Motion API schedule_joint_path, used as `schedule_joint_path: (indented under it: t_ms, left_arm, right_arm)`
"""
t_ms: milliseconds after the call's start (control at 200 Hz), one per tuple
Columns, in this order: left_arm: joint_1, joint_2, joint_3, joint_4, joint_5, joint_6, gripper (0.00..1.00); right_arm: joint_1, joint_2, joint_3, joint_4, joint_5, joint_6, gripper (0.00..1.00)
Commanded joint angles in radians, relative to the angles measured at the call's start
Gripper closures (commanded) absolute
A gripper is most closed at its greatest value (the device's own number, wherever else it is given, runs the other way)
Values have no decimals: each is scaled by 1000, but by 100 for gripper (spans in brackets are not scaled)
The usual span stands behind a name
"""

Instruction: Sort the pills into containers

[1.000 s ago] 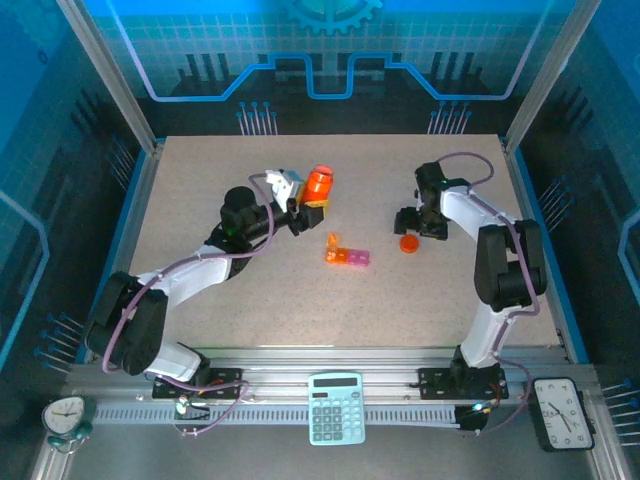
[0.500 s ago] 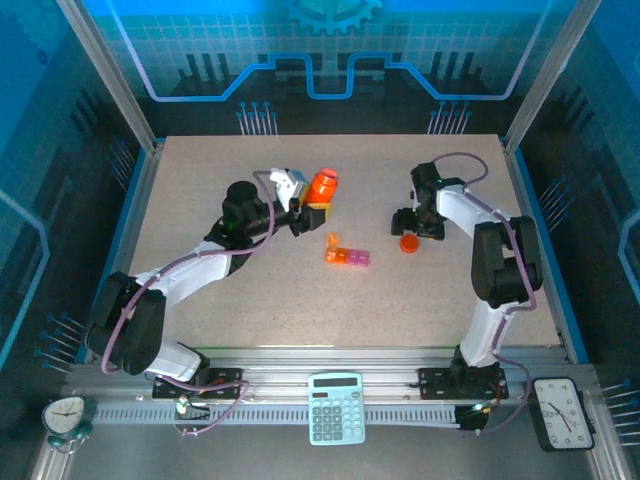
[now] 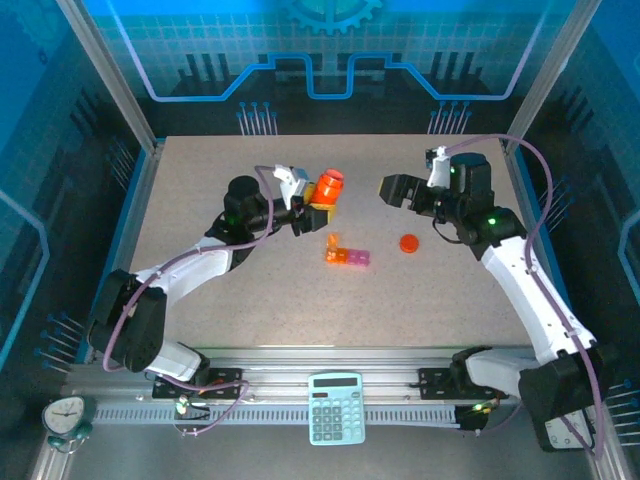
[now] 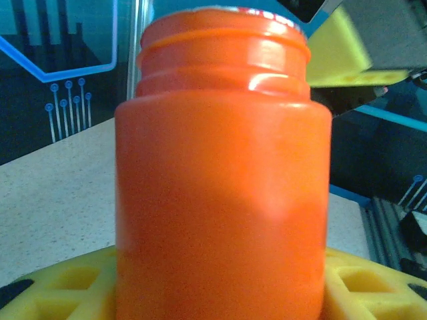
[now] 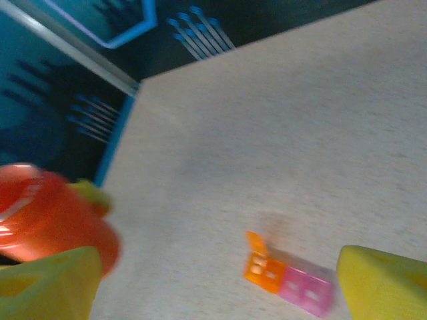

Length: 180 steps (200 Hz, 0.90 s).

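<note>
The left claw (image 3: 314,198) is gripping the orange bottle (image 3: 327,183) behind the containers (image 3: 346,254); the right claw (image 3: 392,188) is hovering open, behind-right of them.

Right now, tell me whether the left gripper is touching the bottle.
Touching. Left wrist view: the bottle sits wedged between the left gripper's yellow fingers, no gap on either side.

Left wrist view: the orange cylindrical plastic bottle (image 4: 223,200) is cut off at 6 o'clock; its interior is hidden. It conceals the inner parts of the yellow fingers (image 4: 60,283) of the left gripper (image 4: 223,293).

Right wrist view: blurred. The strip of orange and pink-magenta translucent plastic containers (image 5: 288,283) is smeared; compartment contents cannot be resolved. The bottle, at 8 o'clock, is cut by the frame edge.

Top view: those contents are too small to tell.
</note>
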Motion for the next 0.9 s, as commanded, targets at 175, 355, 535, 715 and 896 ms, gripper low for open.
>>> schedule_joint_path:
  t_ms: [175, 355, 535, 715, 896]
  left_arm:
    - [7, 27, 66, -2, 103, -69, 98]
    - [8, 30, 75, -27, 118, -69, 97]
    - [6, 31, 77, -43, 124, -65, 98]
    - [6, 37, 81, -52, 127, -63, 97]
    - [6, 41, 86, -47, 130, -67, 98]
  right_arm:
    - [155, 33, 15, 154, -14, 76, 4]
    - [217, 88, 52, 176, 12, 78, 4]
    - [248, 133, 84, 190, 34, 82, 5]
    - [266, 177, 120, 201, 37, 92, 6]
    - [280, 216, 145, 206, 41, 102, 8]
